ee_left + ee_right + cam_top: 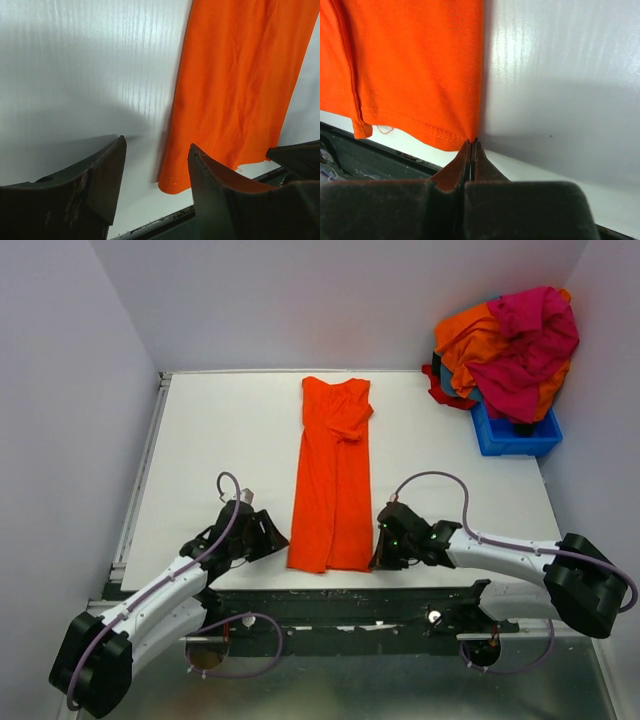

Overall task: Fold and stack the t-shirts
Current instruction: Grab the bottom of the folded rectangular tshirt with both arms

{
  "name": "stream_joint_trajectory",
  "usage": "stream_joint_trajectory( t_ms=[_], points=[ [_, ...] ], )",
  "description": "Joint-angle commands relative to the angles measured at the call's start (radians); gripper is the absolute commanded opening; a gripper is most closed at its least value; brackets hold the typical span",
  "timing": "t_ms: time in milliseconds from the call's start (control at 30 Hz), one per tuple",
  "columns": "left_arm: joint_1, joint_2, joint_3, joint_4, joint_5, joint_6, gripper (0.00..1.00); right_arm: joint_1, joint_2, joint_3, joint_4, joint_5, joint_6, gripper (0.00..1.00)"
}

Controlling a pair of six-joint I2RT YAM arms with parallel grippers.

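A bright orange t-shirt (330, 480), folded into a long narrow strip, lies flat down the middle of the white table (220, 430). My left gripper (268, 537) stands open just left of its near left corner. In the left wrist view that corner of the shirt (172, 182) shows between the two spread fingers, with the gripper (157, 142) apart from the cloth. My right gripper (380, 545) is at the near right corner. In the right wrist view the right gripper (471, 141) has its jaws pressed together on the tip of the hem of the shirt (410, 70).
A blue plastic bin (515, 435) stands at the back right, heaped with a magenta-pink shirt (535, 335), an orange one (470, 335) and a red one (440, 385). The table's near edge and a black rail (340, 605) run just on the near side of both grippers.
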State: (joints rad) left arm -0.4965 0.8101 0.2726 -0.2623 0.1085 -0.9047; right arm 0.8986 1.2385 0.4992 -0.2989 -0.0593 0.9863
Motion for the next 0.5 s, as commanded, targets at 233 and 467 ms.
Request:
stream_joint_trajectory(
  t_ms=[233,467],
  points=[
    [-0.125,0.076,-0.007,-0.029,0.045,-0.082,0.59,0.008,0.045,0.004,-0.049,0.035,-0.018,0.01],
    [-0.163,0.097,0.005,-0.052,0.004,-0.100,0.49,0.008,0.062,0.015,-0.032,0.030,-0.015,0.01]
  ],
)
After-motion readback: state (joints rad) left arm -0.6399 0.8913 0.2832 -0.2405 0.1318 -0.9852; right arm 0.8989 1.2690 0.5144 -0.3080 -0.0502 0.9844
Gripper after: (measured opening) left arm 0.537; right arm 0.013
